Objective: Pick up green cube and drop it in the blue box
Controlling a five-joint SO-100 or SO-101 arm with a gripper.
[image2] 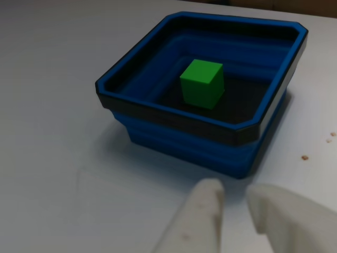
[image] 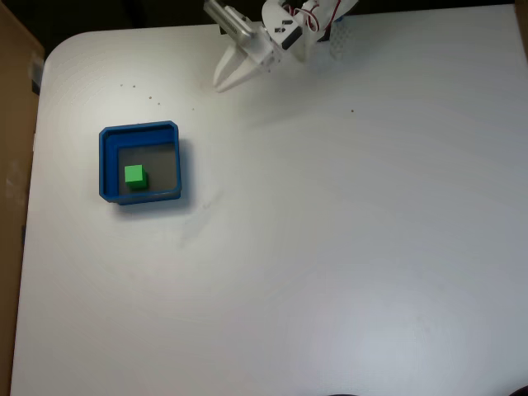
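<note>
The green cube [image: 134, 176] rests on the grey floor inside the blue box [image: 106, 157] at the table's left in the fixed view. The other view shows the green cube [image2: 202, 83] sitting free near the middle of the blue box [image2: 174, 138], touching no wall. My white gripper [image: 221, 82] hangs at the table's far edge, well to the right of the box and away from it. In the other view my gripper [image2: 235, 188] sits just in front of the box, its fingertips [image2: 209, 191] a narrow gap apart, holding nothing.
The white table [image: 330, 247] stretches wide to the right of the box and toward the near edge. A brown surface [image: 12, 124] borders its left side. A few small dark specks [image: 136, 87] dot the tabletop near the box.
</note>
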